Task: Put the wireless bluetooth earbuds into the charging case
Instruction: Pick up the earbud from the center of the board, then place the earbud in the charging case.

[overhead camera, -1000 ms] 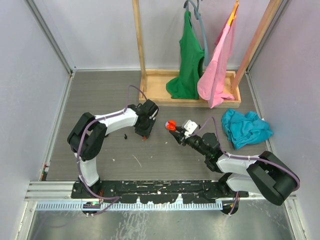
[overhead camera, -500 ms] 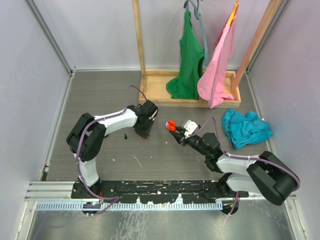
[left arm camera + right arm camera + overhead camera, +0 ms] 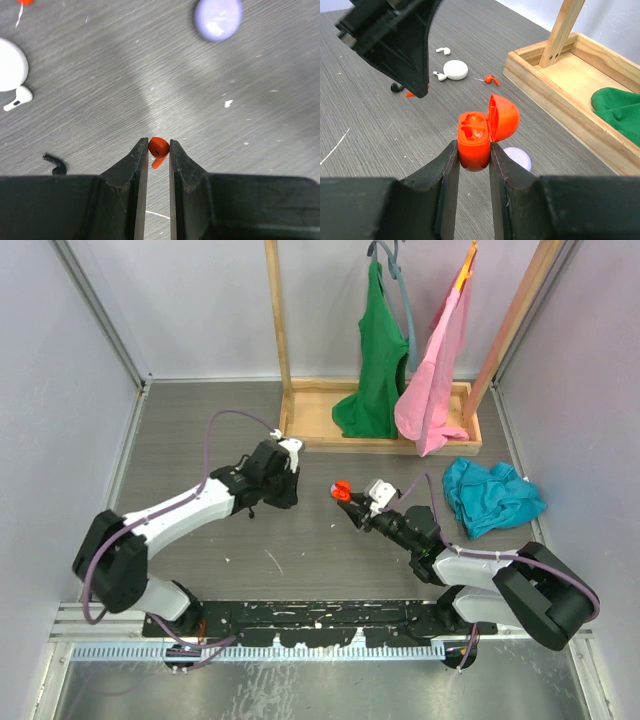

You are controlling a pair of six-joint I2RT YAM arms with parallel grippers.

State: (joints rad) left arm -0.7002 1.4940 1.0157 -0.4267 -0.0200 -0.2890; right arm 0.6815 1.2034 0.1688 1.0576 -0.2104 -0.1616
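The red earbud sat pinched at the very tips of the left claw, stem angled back between the fingers: a thin hold, that. The red charging case was clamped between the fingers of the right claw, lid hinged open and both sockets bare. The danger, as I judged it: a bud this small, gripped at the tip, could twist or pop free on the carry and drop to the desk. Arriving turned wrong, its stem would miss the socket, and a push could tip the case in its own grip. A white earbud lay left of the left claw, a lilac disc well ahead.
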